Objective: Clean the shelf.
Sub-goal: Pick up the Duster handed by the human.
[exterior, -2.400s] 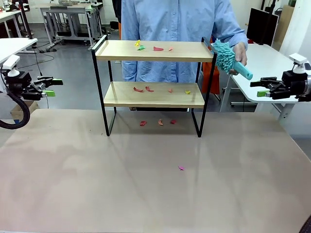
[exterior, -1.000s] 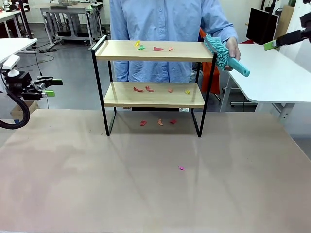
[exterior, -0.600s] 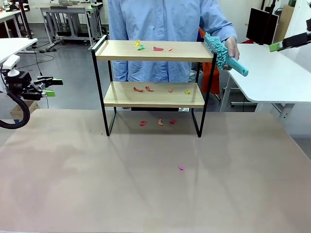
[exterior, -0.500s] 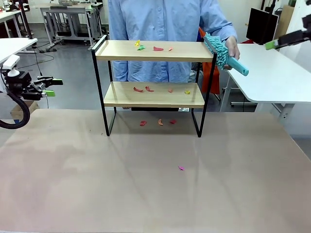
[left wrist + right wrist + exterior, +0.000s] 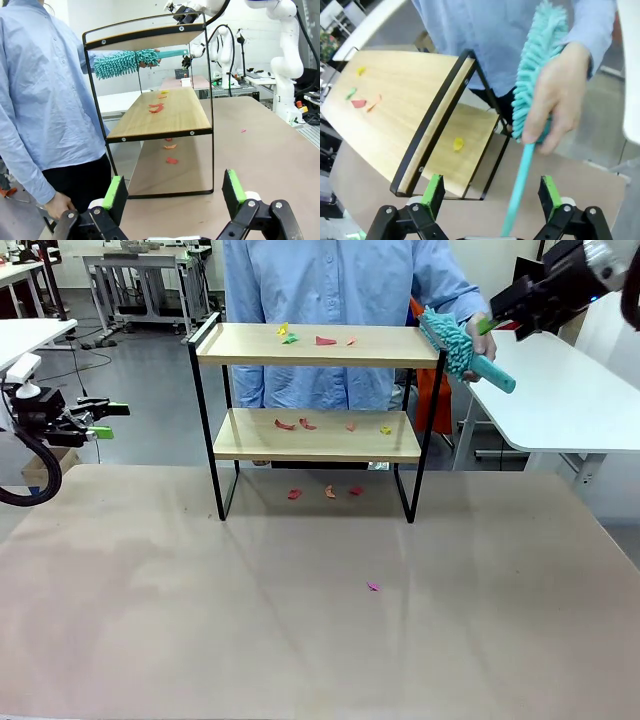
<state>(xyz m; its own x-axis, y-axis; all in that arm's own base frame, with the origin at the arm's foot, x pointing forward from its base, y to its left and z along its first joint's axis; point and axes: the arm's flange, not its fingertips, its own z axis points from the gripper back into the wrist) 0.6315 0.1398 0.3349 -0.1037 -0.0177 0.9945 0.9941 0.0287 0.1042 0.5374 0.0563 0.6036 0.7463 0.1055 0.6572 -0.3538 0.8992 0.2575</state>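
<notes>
- The small two-tier shelf of light wood boards in a thin black metal frame (image 5: 240,343) stands at the far middle of the pale brown table (image 5: 200,620), with a person in a light blue shirt (image 5: 340,280) just behind it.
- At the shelf's right end the person's hand (image 5: 557,97) holds out a fluffy teal duster on a smooth teal plastic stick (image 5: 536,60). Its head sits just beside the top corner of the frame.
- The duster's long axis runs from the head by the shelf down and away from it. The free end of its handle (image 5: 520,175) points at the right gripper (image 5: 488,325) and lines up between that gripper's two fingers in the wrist view.
- The right gripper hangs just right of the shelf's top board, beside the hand. Its fingers stand wide apart and clamp nothing. We cannot tell whether the handle is level with the pads yet.
- The left gripper (image 5: 174,190) sits well off the shelf's left end, fingers equally apart and empty, so the right arm is much the nearer.
- We judge that the coming move is taking the duster, closing across the handle below the hand.
- We count one shelf, one duster and twelve small coloured paper scraps (image 5: 325,340). Four lie on the top board, four on the lower board, three on the table under the shelf and one in front of it.
</notes>
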